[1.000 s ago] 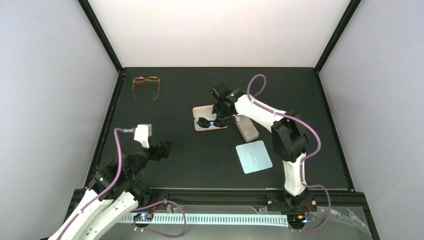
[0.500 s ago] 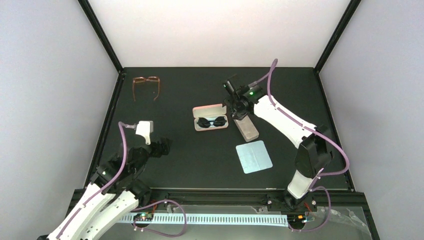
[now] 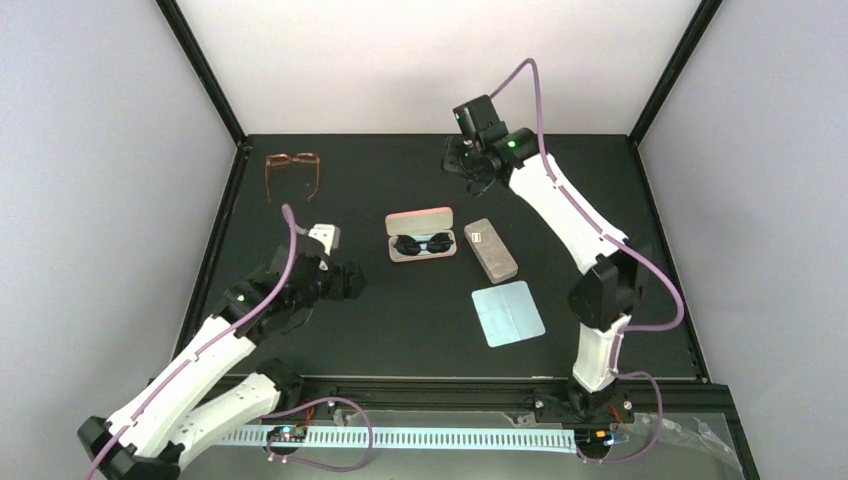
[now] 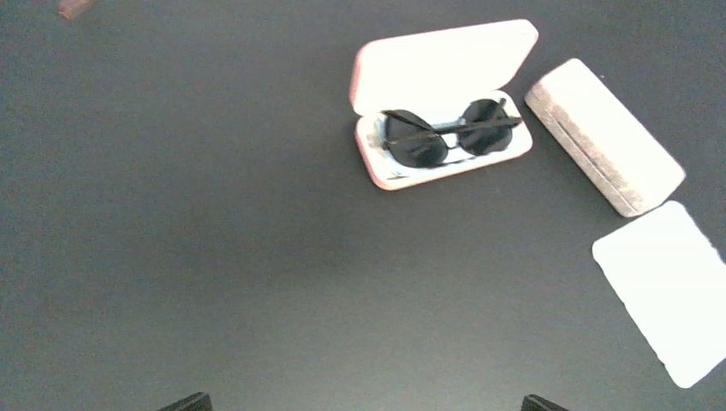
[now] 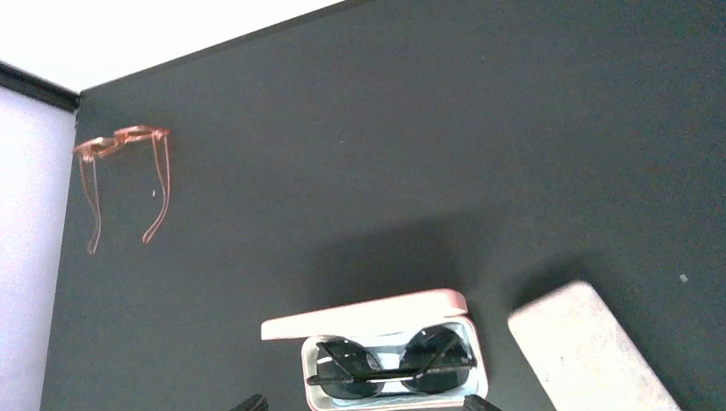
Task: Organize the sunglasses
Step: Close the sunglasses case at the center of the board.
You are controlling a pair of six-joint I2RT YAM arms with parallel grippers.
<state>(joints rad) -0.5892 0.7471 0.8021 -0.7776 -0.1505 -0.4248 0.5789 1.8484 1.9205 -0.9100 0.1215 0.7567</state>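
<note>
The sunglasses (image 3: 424,245), black-framed with dark lenses, lie folded in the tray of the open pink case (image 3: 418,220) at mid-table. They show in the left wrist view (image 4: 445,137) and the right wrist view (image 5: 389,364). The case lid (image 4: 445,64) stands open behind them. My right gripper (image 3: 468,162) hangs high over the far table, open, holding nothing; only its fingertips show (image 5: 365,402). My left gripper (image 3: 350,282) is open to the left of the case, well apart from it (image 4: 366,404).
A grey oblong case (image 3: 490,250) lies closed just right of the pink case. A pale blue cloth (image 3: 508,313) lies flat nearer the arms. Orange-framed glasses (image 3: 293,172) sit unfolded at the far left corner. Black frame posts edge the table.
My right gripper left the sunglasses in the pink case, then rose and pulled back toward the far edge. My left arm swung forward and right, toward the case.
</note>
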